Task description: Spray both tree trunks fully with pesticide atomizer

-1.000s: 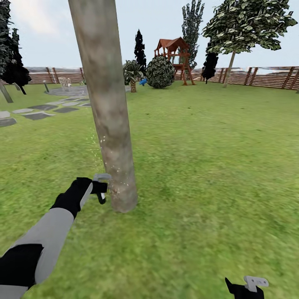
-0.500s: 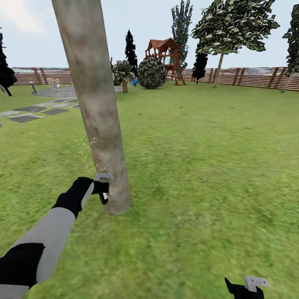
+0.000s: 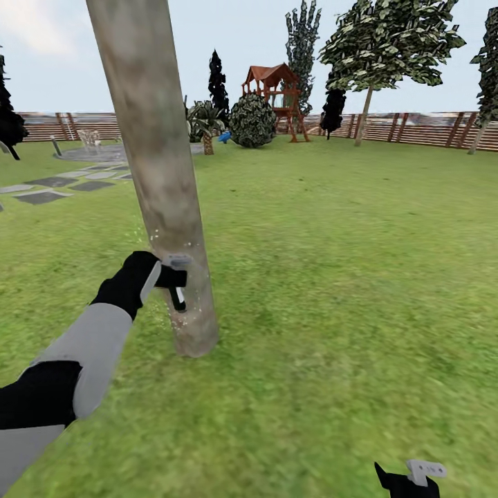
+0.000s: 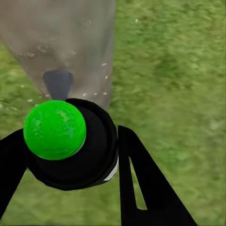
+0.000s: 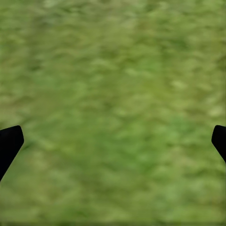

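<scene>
Grass lawn (image 3: 332,277); atomizer (image 4: 70,143) within left claw (image 4: 70,160), against trunk (image 3: 162,173)

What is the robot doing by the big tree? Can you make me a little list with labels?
place: grass lawn with a wooden fence behind
left gripper: shut on the pesticide atomizer
atomizer aim: nozzle toward the tree trunk, close to it
spray: small white specks near the trunk
right gripper: open, over bare grass
far away: playhouse, round bush, stone slabs
</scene>
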You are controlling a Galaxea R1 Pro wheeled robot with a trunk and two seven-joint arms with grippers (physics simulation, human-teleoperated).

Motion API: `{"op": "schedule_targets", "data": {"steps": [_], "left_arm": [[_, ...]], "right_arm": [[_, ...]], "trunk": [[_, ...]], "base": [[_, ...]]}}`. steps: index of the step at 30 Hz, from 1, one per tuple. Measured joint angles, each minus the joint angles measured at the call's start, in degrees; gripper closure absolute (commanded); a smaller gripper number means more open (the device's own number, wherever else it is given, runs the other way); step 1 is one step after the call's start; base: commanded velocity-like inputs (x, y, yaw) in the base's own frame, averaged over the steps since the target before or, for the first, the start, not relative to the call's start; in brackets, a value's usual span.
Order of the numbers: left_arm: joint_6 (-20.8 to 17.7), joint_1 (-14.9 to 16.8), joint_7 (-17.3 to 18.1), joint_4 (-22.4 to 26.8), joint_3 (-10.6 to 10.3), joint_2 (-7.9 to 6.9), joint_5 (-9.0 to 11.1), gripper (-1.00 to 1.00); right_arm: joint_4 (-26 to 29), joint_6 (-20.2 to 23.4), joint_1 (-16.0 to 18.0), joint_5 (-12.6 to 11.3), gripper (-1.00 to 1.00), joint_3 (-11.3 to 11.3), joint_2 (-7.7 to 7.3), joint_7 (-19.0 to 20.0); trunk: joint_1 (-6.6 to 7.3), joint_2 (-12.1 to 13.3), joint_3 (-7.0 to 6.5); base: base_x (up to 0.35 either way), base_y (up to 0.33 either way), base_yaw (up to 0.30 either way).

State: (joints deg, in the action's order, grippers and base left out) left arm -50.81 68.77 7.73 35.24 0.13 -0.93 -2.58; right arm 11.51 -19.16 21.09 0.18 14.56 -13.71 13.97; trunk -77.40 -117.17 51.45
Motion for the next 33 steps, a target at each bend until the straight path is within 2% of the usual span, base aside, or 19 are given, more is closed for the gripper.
{"op": "schedule_targets", "data": {"steps": [3, 5, 6, 7, 9, 12, 19, 22, 26, 28, 30, 33], "left_arm": [[-0.16, 0.62, -0.02, 0.0, 0.04, -0.48, 0.56, 1.0], [-0.18, 1.45, -0.1, 0.01, 0.05, 0.04, 0.87, 1.0], [-0.19, 2.85, -0.16, 0.02, 0.05, 0.3, 0.87, 1.0], [-0.79, 3.99, -0.2, 0.01, 0.05, 0.43, 0.9, 1.0], [-4.43, 5.32, -0.23, 0.04, -0.01, 0.36, 0.67, 1.0], [-5.91, 5.76, -0.24, 0.08, 0.03, -0.98, 0.17, 1.0], [-6.54, 5.96, -0.24, 2.07, 0.13, -4.56, 0.08, 1.0], [-6.58, 6.39, -0.19, 2.1, 0.06, -5.44, 0.26, 1.0], [-6.0, 5.43, -0.11, 1.77, -0.28, -5.06, 0.26, 1.0], [-5.59, 3.75, -0.01, 1.3, -0.13, -5.27, 0.14, 1.0], [-4.88, 1.18, -0.04, 1.36, -0.07, -5.36, 0.21, 1.0], [1.01, -4.57, 0.08, 1.17, -0.02, -5.35, 0.47, 1.0]], "right_arm": [[0.0, 0.0, 0.0, 0.0, -1.0, -0.05, 0.0, 0.0], [0.0, 0.0, 0.0, 0.0, -1.0, -0.05, 0.0, 0.0], [0.0, 0.0, 0.0, 0.0, -1.0, -0.04, 0.0, 0.0], [0.0, 0.0, 0.0, 0.0, -1.0, 0.0, 0.0, 0.0], [0.0, 0.0, 0.0, 0.0, -1.0, 0.0, 0.0, 0.0], [0.0, 0.0, 0.0, 0.0, -1.0, -0.05, 0.0, 0.0], [0.0, 0.0, 0.0, 0.0, -1.0, -0.05, 0.0, 0.0], [0.0, 0.0, 0.0, 0.0, -1.0, -0.05, 0.0, 0.0], [0.0, 0.0, 0.0, 0.0, -1.0, -0.06, 0.0, 0.01], [0.0, 0.0, 0.0, 0.0, -1.0, -0.06, 0.0, 0.04], [0.0, 0.0, 0.0, 0.0, -1.0, -0.06, 0.0, 0.03], [0.0, 0.0, 0.0, 0.02, -1.0, -0.06, 0.0, 0.03]], "trunk": [[0.0, 0.0, 0.0], [0.0, 0.0, 0.0], [0.0, 0.0, -0.01], [0.0, 0.0, -0.01], [0.0, 0.0, 0.0], [0.0, 0.0, 0.0], [0.0, 0.0, 0.0], [0.0, 0.0, 0.0], [0.0, 0.0, 0.01], [-0.01, 0.01, 0.01], [-0.01, 0.01, 0.01], [-0.01, 0.01, 0.01]], "base": [[0.0, 0.0, 0.0], [0.0, 0.0, 0.0], [0.0, 0.0, 0.0], [0.0, 0.0, 0.0], [0.0, 0.0, 0.0], [0.0, 0.0, 0.0], [0.0, 0.0, 0.0], [0.0, 0.0, 0.0], [0.0, 0.0, 0.0], [0.0, 0.0, 0.0], [0.0, 0.0, 0.0], [0.0, 0.0, 0.0]]}}
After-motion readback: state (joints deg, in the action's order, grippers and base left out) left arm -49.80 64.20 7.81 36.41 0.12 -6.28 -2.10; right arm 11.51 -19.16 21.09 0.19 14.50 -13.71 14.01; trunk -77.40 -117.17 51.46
